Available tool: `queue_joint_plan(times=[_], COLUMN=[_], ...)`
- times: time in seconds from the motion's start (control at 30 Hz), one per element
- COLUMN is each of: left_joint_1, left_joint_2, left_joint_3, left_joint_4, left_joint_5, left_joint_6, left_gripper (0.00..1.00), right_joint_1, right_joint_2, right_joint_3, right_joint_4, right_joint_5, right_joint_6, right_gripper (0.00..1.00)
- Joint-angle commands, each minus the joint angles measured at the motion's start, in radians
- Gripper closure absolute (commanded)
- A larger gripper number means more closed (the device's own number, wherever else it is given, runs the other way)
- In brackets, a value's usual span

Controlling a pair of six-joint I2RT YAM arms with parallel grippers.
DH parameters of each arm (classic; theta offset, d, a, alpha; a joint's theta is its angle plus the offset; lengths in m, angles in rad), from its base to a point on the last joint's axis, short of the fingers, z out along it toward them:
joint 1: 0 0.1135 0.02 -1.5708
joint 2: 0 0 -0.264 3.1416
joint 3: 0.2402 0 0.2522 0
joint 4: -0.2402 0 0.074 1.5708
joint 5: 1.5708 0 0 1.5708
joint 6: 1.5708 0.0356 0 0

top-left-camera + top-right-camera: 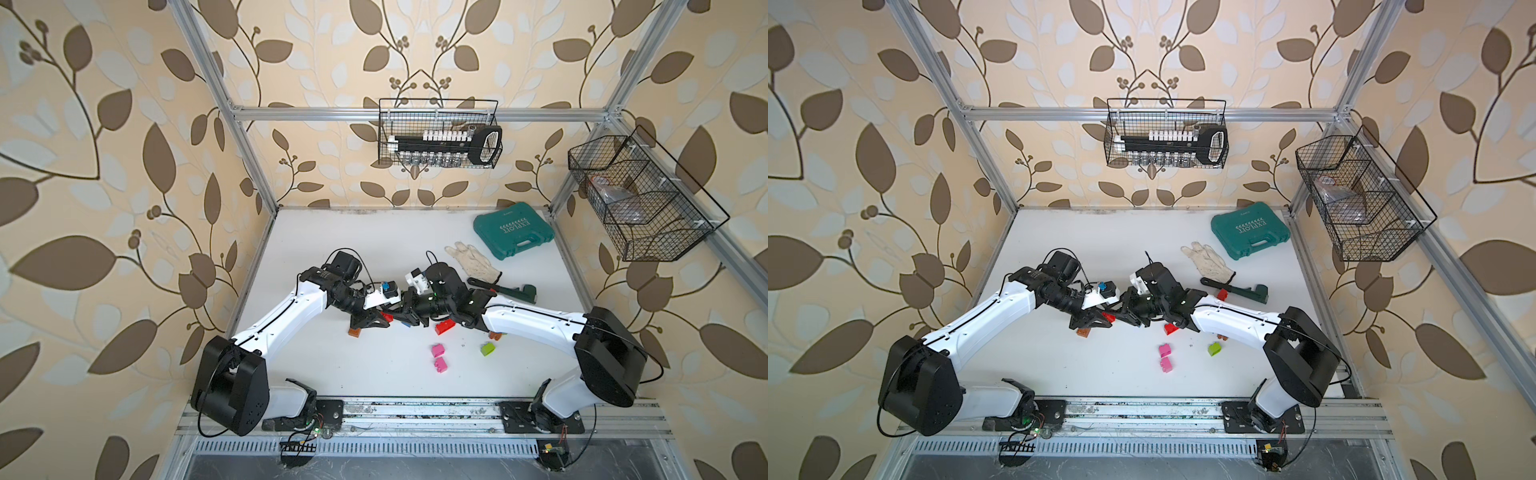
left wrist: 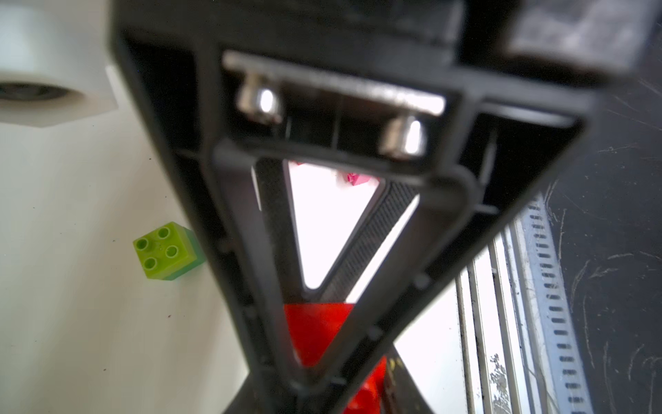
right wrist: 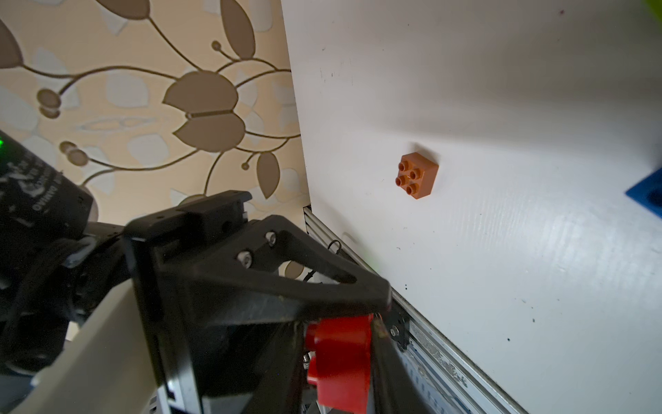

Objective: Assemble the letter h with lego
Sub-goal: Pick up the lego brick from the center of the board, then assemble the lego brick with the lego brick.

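1. The small red studded plastic lego brick [image 3: 338,358] sits pinched between the fingertips of the left gripper [image 1: 385,322], which are clenched on it.
2. The right gripper [image 1: 402,321] meets those fingertips from the opposite side. Whether its own fingers grip or have let go cannot be told.
3. The brick is probably light, rigid and slick, so its flat side walls suit a pinch best.
4. It looks glossy and chunky, with round studs.
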Motion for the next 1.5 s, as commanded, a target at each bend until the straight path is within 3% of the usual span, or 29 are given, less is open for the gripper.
queue_joint_plan(times=[0.0, 0.13, 0.3, 0.47, 0.63, 0.73, 1.0, 1.47], left_joint_1=[-0.004, -0.006, -0.038, -0.053, 0.014, 0.061, 0.073, 0.079], left_joint_2=[0.004, 0.022, 0.072, 0.102, 0.088, 0.095, 0.155, 0.24], left_joint_3=[0.021, -0.021, -0.086, -0.077, -0.127, -0.116, -0.062, -0.068], left_joint_4=[-0.042, -0.025, 0.048, 0.027, -0.031, -0.051, -0.059, 0.001], left_joint_5=[-0.044, -0.136, -0.266, -0.381, -0.533, -0.552, -0.568, -0.615], left_joint_6=[0.029, 0.068, 0.113, 0.155, 0.338, 0.401, 0.484, 0.527], left_gripper=[0.73, 0.7, 0.7, 0.72, 0.71, 0.71, 0.69, 0.68], right_joint_1=[-0.004, -0.051, -0.156, -0.186, -0.186, -0.186, -0.183, -0.183], right_joint_2=[-0.013, -0.073, -0.189, -0.291, -0.328, -0.328, -0.295, -0.351], right_joint_3=[-0.008, -0.079, -0.176, -0.16, -0.14, -0.14, -0.107, -0.132], right_joint_4=[-0.052, -0.119, -0.284, -0.522, -0.588, -0.58, -0.578, -0.608], right_joint_5=[0.03, 0.083, 0.193, 0.377, 0.407, 0.404, 0.359, 0.372], right_joint_6=[-0.032, -0.076, -0.183, -0.325, -0.386, -0.391, -0.403, -0.4], right_gripper=[0.62, 0.55, 0.54, 0.53, 0.53, 0.53, 0.53, 0.53])
